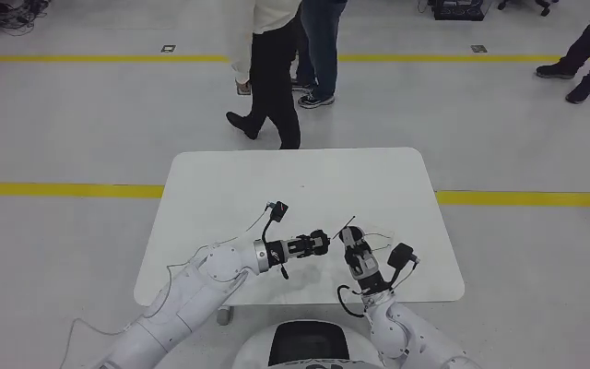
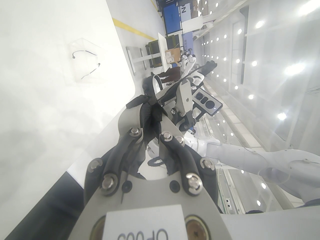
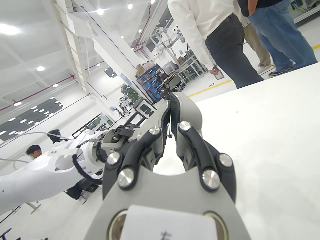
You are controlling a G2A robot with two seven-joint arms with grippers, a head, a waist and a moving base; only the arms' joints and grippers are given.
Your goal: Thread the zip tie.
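Zip tie (image 3: pixel 170 127): it is thin, black and long. The right jaws are squeezed tight on it, and a short bit pokes out past their tips. The left jaws are squeezed together too. A thin black strip (image 2: pixel 130 166) runs back between them. I think it is the other end of the same tie, but I cannot be sure. Seen from the top, the two sets of jaws sit just beside each other over the near part of the table (image 1: pixel 304 175).

I think the tie weighs almost nothing. It bends easily and springs back, so a long loose end would wobble and miss the little hole. It is smooth plastic and could slip or twist in a weak pinch. It is best to hold the pointed end close to its tip. Hold the other end right beside the small square head, so the hole stays open and does not turn.

Farther out, a clear bag (image 2: pixel 85 61) lies flat on the table with more thin black ties inside.
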